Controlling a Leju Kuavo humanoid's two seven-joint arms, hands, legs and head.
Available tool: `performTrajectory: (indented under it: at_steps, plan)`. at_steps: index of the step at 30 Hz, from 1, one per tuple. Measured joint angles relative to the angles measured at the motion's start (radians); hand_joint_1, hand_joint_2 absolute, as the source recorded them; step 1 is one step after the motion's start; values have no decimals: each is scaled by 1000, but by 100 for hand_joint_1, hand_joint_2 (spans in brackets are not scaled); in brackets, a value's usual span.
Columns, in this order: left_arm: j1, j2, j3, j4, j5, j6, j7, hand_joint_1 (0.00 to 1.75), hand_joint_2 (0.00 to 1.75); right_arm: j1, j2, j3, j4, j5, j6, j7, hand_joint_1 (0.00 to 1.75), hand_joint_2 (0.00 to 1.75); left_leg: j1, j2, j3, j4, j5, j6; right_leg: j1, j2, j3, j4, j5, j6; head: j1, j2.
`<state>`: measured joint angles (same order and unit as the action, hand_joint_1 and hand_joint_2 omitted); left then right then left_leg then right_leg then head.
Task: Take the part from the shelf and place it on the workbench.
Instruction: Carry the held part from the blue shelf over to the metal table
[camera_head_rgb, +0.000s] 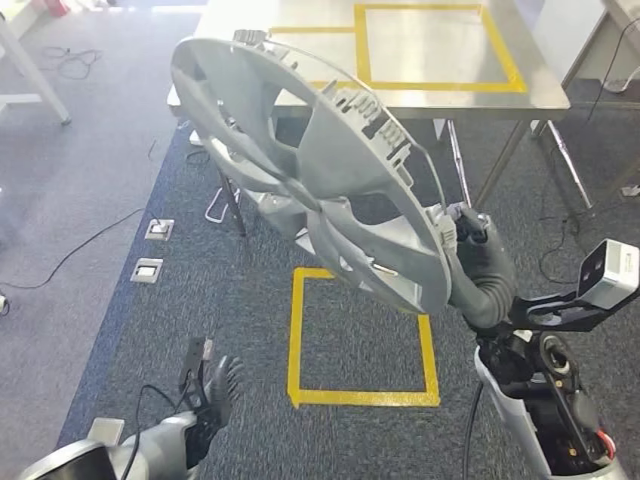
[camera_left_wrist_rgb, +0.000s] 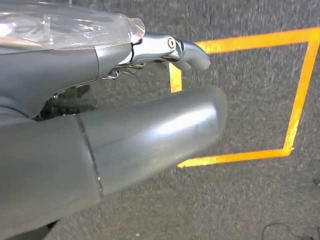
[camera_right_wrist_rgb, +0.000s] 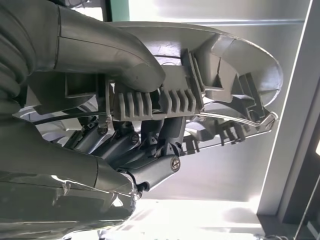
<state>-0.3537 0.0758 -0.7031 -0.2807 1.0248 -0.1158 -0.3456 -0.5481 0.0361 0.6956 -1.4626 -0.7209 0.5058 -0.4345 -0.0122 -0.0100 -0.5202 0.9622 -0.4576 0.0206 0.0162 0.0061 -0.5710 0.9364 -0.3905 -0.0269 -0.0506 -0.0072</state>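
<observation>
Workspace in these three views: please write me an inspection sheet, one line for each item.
Surface: steel workbench with a yellow tape rectangle, bare.
Job's things: grey wheel-shaped part held in the air, tilted, before the workbench.
Clutter: nothing seen.
Hands: right hand grips the part's rim; left hand low, holds nothing, fingers apart.
Cables: black cables on the floor.
Surroundings: carpet, yellow tape square, floor sockets.

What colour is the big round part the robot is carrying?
Light grey part, clearest in the head view.

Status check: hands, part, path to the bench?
Right hand grips large grey plastic wheel-cover part, held aloft. Left hand open, low. Steel workbench ahead.
</observation>
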Motion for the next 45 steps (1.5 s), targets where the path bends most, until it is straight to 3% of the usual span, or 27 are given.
performTrajectory:
  at_steps: [2,5,6,7,8,10,12,16,17,20,21,22,23,25,27,30,32,33,36,37,38,40,42,45]
  plan:
    - [-4,0,0,0,0,0,0,0,0,-2,-1,0,-3,0,0,1,175,175,2,1,-25,59,-17,-11,-8,-1,28,-20,-1,-3,-2,0]
    - [-4,3,-1,0,1,0,0,0,0,-4,-1,-1,-4,0,-1,0,175,175,19,2,-151,240,-74,-33,-15,-1,47,-26,-15,-1,-5,0]
    - [-1,4,-1,0,2,0,0,0,0,-3,-2,-1,-4,0,0,0,175,175,25,2,-185,271,-79,-40,-18,0,53,-25,-22,2,-6,0]
    - [1,4,-1,0,2,0,0,0,0,-3,-2,-1,-4,0,0,0,175,175,32,3,-201,263,-63,-48,-21,1,60,-24,-31,7,-7,0]
    - [2,5,-1,0,3,0,0,0,0,-3,-2,-1,-4,0,0,0,175,175,38,4,-196,219,-25,-55,-26,1,69,-20,-41,12,-7,0]
    - [1,6,-1,0,6,-1,-1,0,0,-3,-2,0,-4,2,0,0,175,175,47,9,-158,82,68,-68,-34,2,84,-7,-66,28,-9,0]
    - [1,7,-1,0,7,-1,-1,0,0,-4,-2,0,-4,2,2,-2,175,175,46,12,-136,8,101,-61,-35,2,87,4,-87,45,-12,0]
    - [2,8,-2,0,8,-1,-3,0,0,-6,-3,0,-5,5,2,-4,175,175,40,8,-122,8,87,-23,-38,-1,84,32,-107,67,-9,0]
    - [0,8,-2,0,9,-1,-4,0,0,-6,-3,0,-5,5,2,-4,175,175,39,6,-112,7,82,-16,-39,-3,63,75,-117,69,-6,0]
    - [0,10,-2,0,9,-1,-4,0,0,-6,-4,0,-5,6,3,-4,175,175,31,4,-85,6,58,-3,-36,-4,-67,287,-183,68,1,0]
    - [0,10,-2,0,9,-1,-4,0,0,-5,-5,1,-5,6,3,-4,175,175,28,2,-75,6,50,0,-35,-4,-102,327,-198,66,2,0]
    - [1,10,-2,0,9,-1,-4,0,0,-5,-5,1,-5,6,3,-4,175,175,24,0,-63,6,40,1,-33,-4,-120,330,-194,62,2,0]
    - [1,9,-2,0,10,-1,-4,0,0,-5,-6,1,-5,6,3,-4,175,175,20,-2,-49,6,31,2,-30,-4,-120,297,-167,56,2,0]
    - [0,9,-2,0,11,-1,-4,0,0,-6,-6,1,-5,6,3,-4,175,175,16,-5,-19,5,10,1,-19,-2,-90,164,-60,36,4,0]
    - [-2,8,-2,0,12,-2,-4,0,0,-8,-7,1,-4,5,3,-5,175,175,15,-9,-5,2,-5,-6,-7,-2,-60,60,6,19,5,0]
    - [-3,7,-3,0,13,-4,-4,0,0,-11,-7,2,-5,6,5,-8,175,175,17,-8,5,2,-13,-20,-3,-2,-30,17,9,8,6,0]
    - [-6,7,-3,0,14,-4,-4,0,0,-11,-7,2,-4,9,7,-11,175,175,19,-3,-8,46,-25,-27,-8,-3,0,-2,7,1,5,0]
    - [-7,7,-3,0,15,-4,-4,0,0,-11,-7,2,-4,11,8,-14,175,175,20,-1,-38,98,-39,-31,-9,-3,11,-8,5,-2,4,0]
    - [-5,11,-3,0,16,-3,-4,0,0,-10,-7,3,-1,14,13,-21,175,175,25,1,-170,273,-94,-43,-10,-1,28,-10,-13,-5,2,0]
    - [-2,12,-3,0,16,-3,-4,0,0,-10,-7,3,1,16,15,-21,175,175,27,1,-196,283,-92,-46,-10,0,37,-9,-21,-4,1,0]
    - [-1,13,-3,0,16,-3,-4,0,0,-10,-8,3,3,18,17,-21,175,175,29,2,-202,257,-67,-48,-11,2,47,-8,-31,-1,1,0]
    - [-1,15,-3,0,17,-3,-4,0,0,-10,-7,4,9,23,24,-20,175,175,31,5,-172,121,40,-50,-13,2,68,-2,-54,6,0,0]
    - [-1,17,-3,0,18,-4,-5,0,0,-10,-7,5,13,25,29,-19,175,175,29,9,-145,16,106,-44,-11,4,78,6,-76,18,1,0]
    - [0,19,-4,0,18,-5,-5,0,0,-8,-7,6,16,25,28,-16,175,175,27,8,-134,-4,109,-24,-8,5,87,10,-96,34,-1,0]
